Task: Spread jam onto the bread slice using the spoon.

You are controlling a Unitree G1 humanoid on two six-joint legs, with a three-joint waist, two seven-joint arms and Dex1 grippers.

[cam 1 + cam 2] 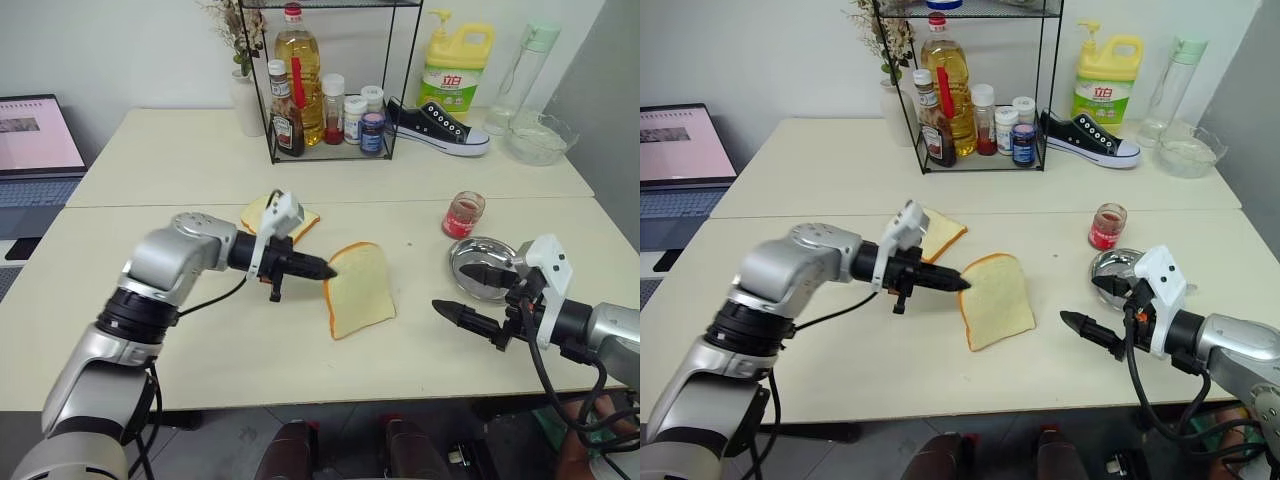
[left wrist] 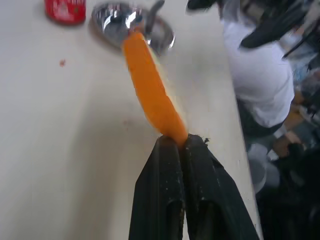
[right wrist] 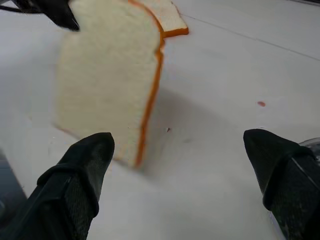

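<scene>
My left gripper (image 1: 328, 270) is shut on the crust edge of the bread slice (image 1: 360, 295), holding it tilted up on its edge above the table's middle. The left wrist view shows its orange crust (image 2: 150, 85) running away from the shut fingertips. To the right, my right gripper (image 1: 452, 288) stands open with nothing between its fingers (image 3: 85, 165), pointing toward the slice's pale face (image 3: 105, 75). The jam jar (image 1: 464, 213) stands upright on the right. Just in front of it is a round steel dish (image 1: 470, 255), with the spoon's handle (image 2: 154, 11) rising from it.
A second bread slice (image 1: 262, 212) lies flat behind my left gripper. At the back stand a wire rack of bottles (image 1: 330, 100), a sneaker (image 1: 440, 128), a yellow detergent jug (image 1: 455, 75) and a glass bowl (image 1: 540, 140). A laptop (image 1: 35, 140) sits far left. A person in white (image 2: 260, 75) is beyond the table's edge.
</scene>
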